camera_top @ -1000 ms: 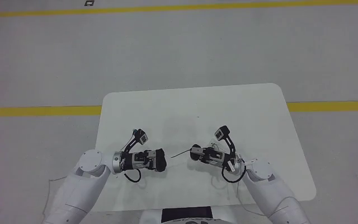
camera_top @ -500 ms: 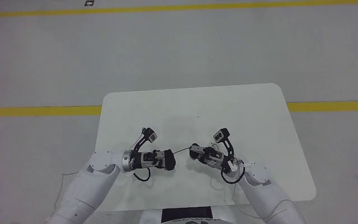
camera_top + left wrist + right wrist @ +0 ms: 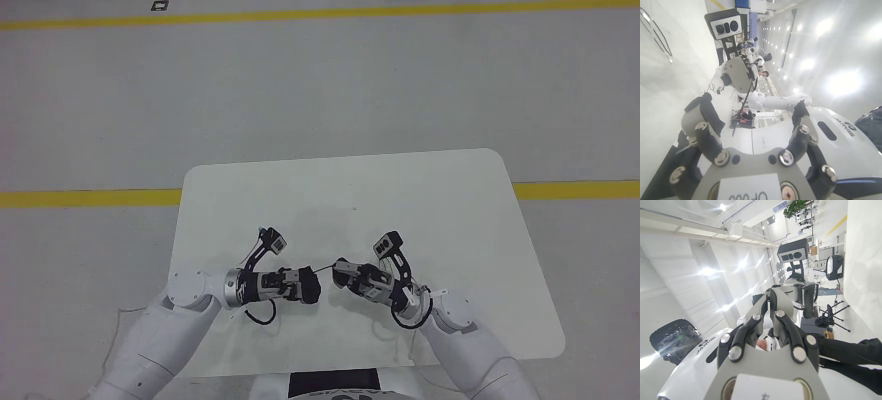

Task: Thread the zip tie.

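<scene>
Robotics lab; other robots (image 3: 834,268) behind, yellow floor lines (image 3: 90,197), rows of ceiling lights (image 3: 791,55).

Table (image 3: 450,200) white. Floor (image 3: 300,90) grey, yellow stripes (image 3: 90,197). Zip tie (image 3: 322,268) black. Left gripper (image 3: 753,102) grey, black fingertips, silver screws.

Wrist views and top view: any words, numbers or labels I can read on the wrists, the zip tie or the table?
Left wrist label: print upside down and cut off by the picture's edge; not readable whole.
Right wrist label: only a cut-off mark; unreadable.
Zip tie: no print seen.
Table: none.
Floor marker: too small to read.
</scene>
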Controlling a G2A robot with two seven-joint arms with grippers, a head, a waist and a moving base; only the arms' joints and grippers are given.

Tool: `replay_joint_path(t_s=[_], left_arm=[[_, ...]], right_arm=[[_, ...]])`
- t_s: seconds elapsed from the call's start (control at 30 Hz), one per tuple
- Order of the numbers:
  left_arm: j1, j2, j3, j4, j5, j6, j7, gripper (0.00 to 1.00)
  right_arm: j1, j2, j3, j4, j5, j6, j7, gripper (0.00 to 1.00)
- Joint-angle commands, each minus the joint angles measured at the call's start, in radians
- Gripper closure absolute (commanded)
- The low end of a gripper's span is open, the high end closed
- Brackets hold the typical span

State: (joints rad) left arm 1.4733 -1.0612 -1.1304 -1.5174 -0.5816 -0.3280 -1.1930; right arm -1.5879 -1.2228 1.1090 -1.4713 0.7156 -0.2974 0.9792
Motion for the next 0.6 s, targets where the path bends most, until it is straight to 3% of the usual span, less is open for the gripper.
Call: replay_joint_path(t_s=[0.0, 0.2, 0.47, 0.5, 0.53, 0.57], left_arm=[[0.0, 0.0, 0.0, 0.0, 0.001, 0.0, 0.001, 0.0], [0.0, -0.001, 0.014, -0.01, 0.002, 0.002, 0.031, 0.0], [-0.013, 0.001, 0.03, 0.002, -0.017, -0.01, 0.026, 0.0], [-0.015, 0.002, 0.031, 0.004, -0.019, -0.012, 0.026, 0.06], [-0.016, 0.002, 0.032, 0.006, -0.021, -0.012, 0.026, 0.22], [-0.017, 0.003, 0.033, 0.007, -0.022, -0.012, 0.025, 0.45]], right_arm=[[0.0, 0.0, 0.0, 0.0, -0.002, 0.0, -0.001, 1.0], [-0.002, -0.001, -0.007, -0.019, 0.001, 0.012, -0.017, 1.0], [-0.001, 0.0, -0.017, -0.022, 0.008, 0.011, -0.015, 1.0], [0.001, 0.0, -0.018, -0.021, 0.002, 0.011, -0.017, 1.0], [0.002, 0.0, -0.018, -0.02, -0.005, 0.012, -0.018, 1.0], [0.002, 0.001, -0.019, -0.02, -0.012, 0.012, -0.019, 1.0]])
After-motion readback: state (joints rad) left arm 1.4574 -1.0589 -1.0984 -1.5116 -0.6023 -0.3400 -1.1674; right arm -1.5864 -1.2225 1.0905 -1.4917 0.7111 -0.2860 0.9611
